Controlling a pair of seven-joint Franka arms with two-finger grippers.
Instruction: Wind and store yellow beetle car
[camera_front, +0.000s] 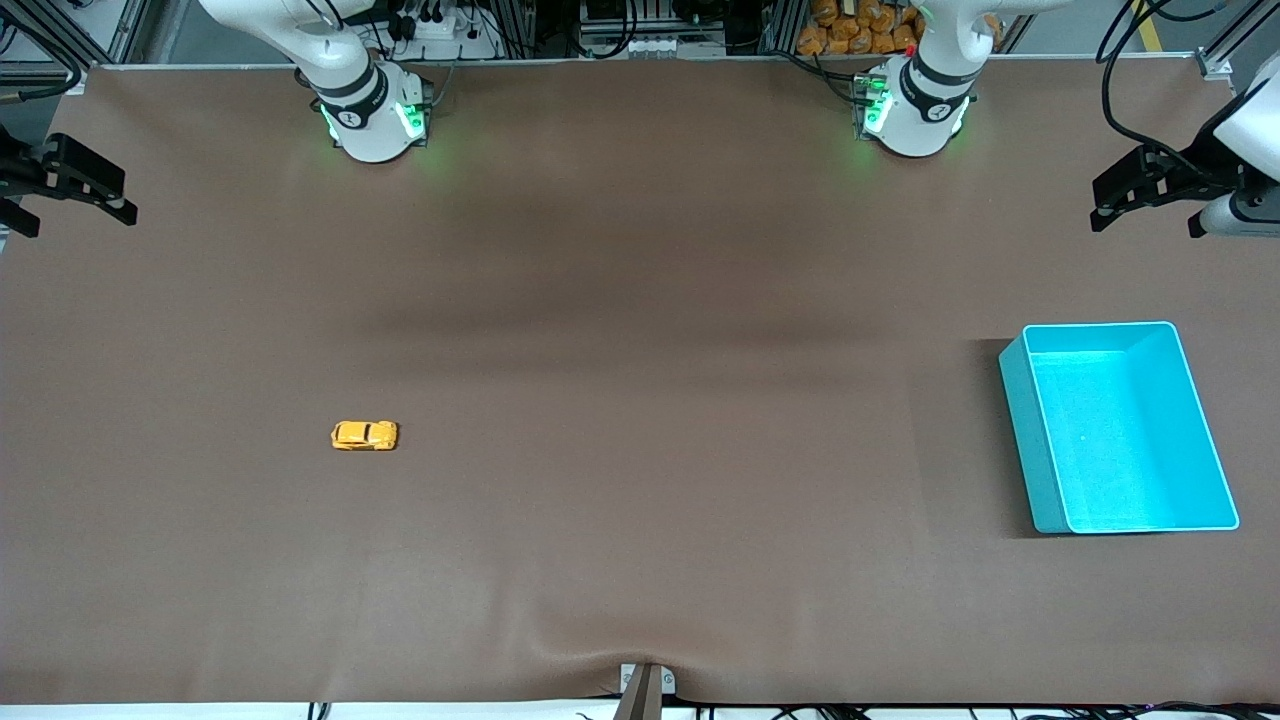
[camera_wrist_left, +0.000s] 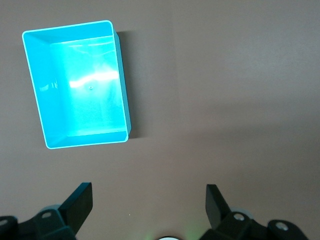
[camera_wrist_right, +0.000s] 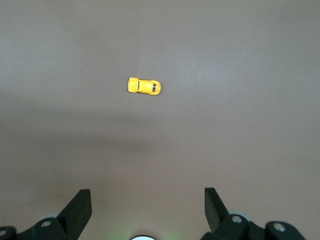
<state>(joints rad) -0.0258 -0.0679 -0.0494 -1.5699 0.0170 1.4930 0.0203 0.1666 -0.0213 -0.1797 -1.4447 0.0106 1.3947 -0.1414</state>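
The yellow beetle car (camera_front: 365, 435) is a tiny glossy toy standing on its wheels on the brown table, toward the right arm's end. From the right wrist view the car (camera_wrist_right: 144, 86) lies well ahead of my right gripper (camera_wrist_right: 147, 202), which is open and holds nothing. That right gripper (camera_front: 78, 215) hangs high at the table's edge on the right arm's end. My left gripper (camera_front: 1147, 222) hangs high at the table's left arm's end, open and holding nothing. Below the left gripper (camera_wrist_left: 149, 200), a little way off, is the turquoise bin (camera_wrist_left: 35, 90).
The turquoise bin (camera_front: 1020, 420) stands toward the left arm's end of the table, with nothing in it. A small metal bracket (camera_front: 645, 685) sits at the table edge nearest the front camera. Brown cloth covers the table (camera_front: 640, 330).
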